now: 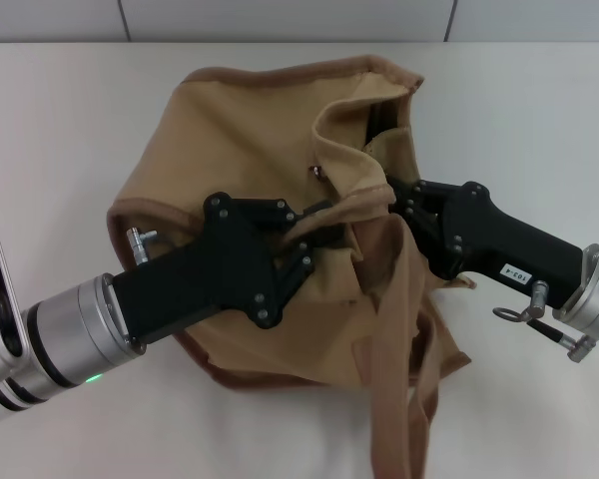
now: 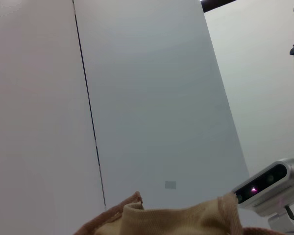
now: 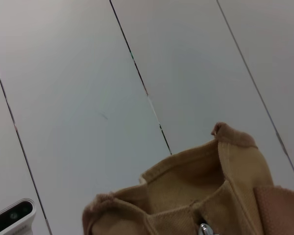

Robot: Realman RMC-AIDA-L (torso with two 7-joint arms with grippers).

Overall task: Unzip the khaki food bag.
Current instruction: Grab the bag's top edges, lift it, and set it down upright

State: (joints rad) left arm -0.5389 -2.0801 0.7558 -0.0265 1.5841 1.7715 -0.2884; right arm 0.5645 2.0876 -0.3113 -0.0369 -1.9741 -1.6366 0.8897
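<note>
The white table (image 1: 60, 120) runs across the whole head view, with a pale panelled wall (image 2: 152, 98) behind it at the far edge. In the middle of the table sits the khaki food bag (image 1: 230, 130), slumped and crumpled, its brown-trimmed rim (image 1: 280, 72) curling along the far side and one webbing handle (image 1: 394, 399) trailing toward the near edge. The top looks parted on the far right, where a dark gap (image 1: 384, 112) shows between folds.

The left gripper (image 1: 324, 232) reaches in from the near left across the bag's middle, and its fingertips are buried in a fold of cloth at the top seam; it seems to be pinching fabric there, with the fingers nearly closed. The right gripper (image 1: 397, 195) comes in from the right and meets the same ridge of cloth just beside the left one; its fingertips are hidden too, so its grip cannot be told.

The bag is likely light and very soft: it folds wherever it is pushed, so the cloth beside the zipper needs holding taut. A small metal piece (image 3: 204, 228) shows in the right wrist view, possibly the zipper pull, the likely spot to grasp.
</note>
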